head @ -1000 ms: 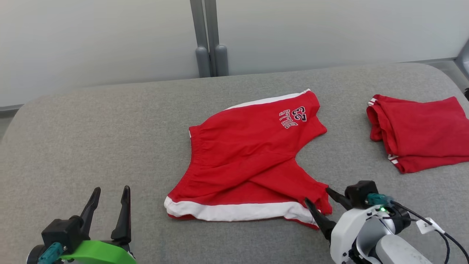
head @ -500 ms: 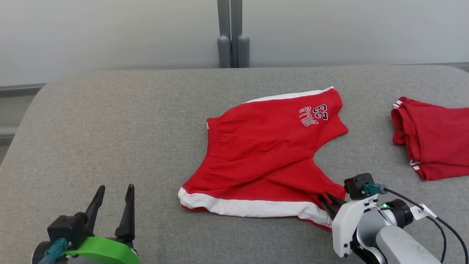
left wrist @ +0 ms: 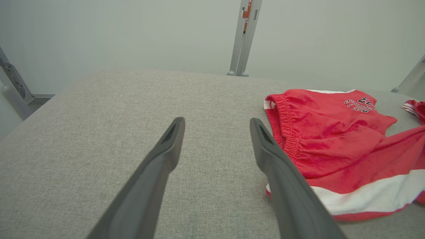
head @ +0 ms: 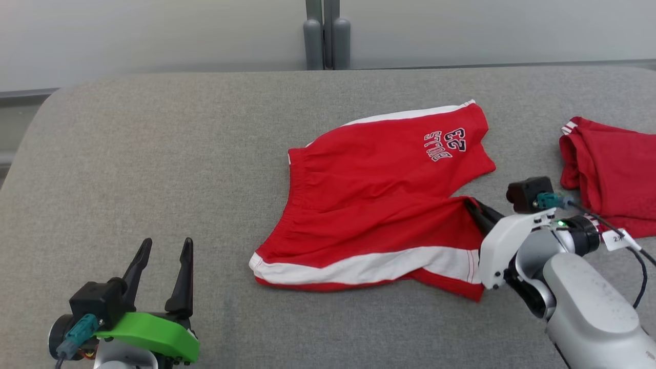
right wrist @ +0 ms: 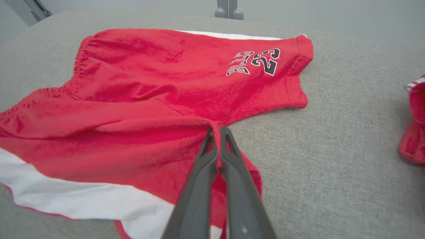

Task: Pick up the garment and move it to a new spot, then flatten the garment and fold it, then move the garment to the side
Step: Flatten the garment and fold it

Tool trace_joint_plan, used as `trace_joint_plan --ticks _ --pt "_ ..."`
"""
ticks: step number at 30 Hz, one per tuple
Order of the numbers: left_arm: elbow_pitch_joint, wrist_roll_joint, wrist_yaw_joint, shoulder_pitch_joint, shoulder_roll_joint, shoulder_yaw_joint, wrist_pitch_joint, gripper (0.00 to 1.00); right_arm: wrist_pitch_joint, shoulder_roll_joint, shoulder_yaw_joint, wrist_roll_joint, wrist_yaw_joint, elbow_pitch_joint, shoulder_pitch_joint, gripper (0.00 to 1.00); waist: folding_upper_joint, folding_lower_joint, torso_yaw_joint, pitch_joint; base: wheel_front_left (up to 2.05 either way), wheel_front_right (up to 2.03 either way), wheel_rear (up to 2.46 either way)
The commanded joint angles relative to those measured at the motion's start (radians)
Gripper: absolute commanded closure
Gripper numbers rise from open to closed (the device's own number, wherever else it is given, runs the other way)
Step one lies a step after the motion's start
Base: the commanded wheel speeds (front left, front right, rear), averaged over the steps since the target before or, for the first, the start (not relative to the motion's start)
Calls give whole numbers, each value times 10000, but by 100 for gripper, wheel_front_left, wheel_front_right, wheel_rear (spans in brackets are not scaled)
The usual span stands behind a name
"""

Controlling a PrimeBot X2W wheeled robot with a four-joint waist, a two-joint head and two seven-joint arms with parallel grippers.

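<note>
1. The red shorts (head: 379, 205) lie spread on the grey fabric-covered table (head: 154, 154). They are nearer the robot than the twin grey post (head: 326, 36) and a little to the robot's right of it.
2. Their elastic waistband is the end closest to being in line with the post. The two legs point away from the post, to the robot's right.
3. The leg nearer the post carries the "BULLS 23" print (head: 447, 144). The leg farther from the post shows a white side band (head: 369, 266).
4. The right gripper (head: 470, 204) is on the shorts' side away from the post. Its fingers are closed on the red cloth at the edge of the far leg, where the legs part. In the right wrist view the cloth rises in a ridge to the pinch.
5. The left gripper (head: 167, 243) hangs over bare table, well to the robot's left of the post, its fingers spread with nothing between them.
6. A second red garment (head: 610, 174), folded, lies far to the post's right, apart from the shorts.
</note>
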Motion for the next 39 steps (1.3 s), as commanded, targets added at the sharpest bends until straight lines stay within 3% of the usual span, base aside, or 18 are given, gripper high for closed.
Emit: trace_joint_plan --ticks 1,3,7,9,14,19,27,34,39 --pt "30 108 -60 -213 -37 -19 -20 0 121 -92 -16 93 -15 260 -264 100 0 0 196 396 0 0 0" --pt "112 113 -109 -335 -68 -45 -12 0 247 -176 40 214 -15 596 -623 100 0 0 300 580 0 0 0" --pt "301 111 -195 -508 -153 -73 -23 0 363 -311 302 463 -15 1319 -1079 64 0 0 443 741 0 0 0" --pt "391 112 -233 -553 -204 -80 -31 0 200 -360 351 549 -15 1661 -1220 0 0 0 468 730 0 0 0" --pt "568 82 -228 -465 -197 -62 -38 0 -632 -295 184 850 -15 2119 -1321 0 0 0 292 404 0 0 0" --pt "570 61 -185 -276 -100 -43 -34 0 -1746 -486 -159 904 -15 1709 -936 0 0 0 -25 -11 0 0 0" --pt "291 72 36 182 65 277 -69 0 -3356 -310 -1271 887 -15 -477 603 0 0 0 -670 -777 0 0 0" --pt "-308 495 194 666 -18 879 -73 0 -3604 -64 -1901 773 -13 -2960 2551 0 0 0 -943 -1182 0 0 0" --pt "-553 812 31 1014 -198 1324 -69 0 -3655 -186 -2013 570 -13 -3845 3646 0 0 0 -1016 -1287 0 0 0"
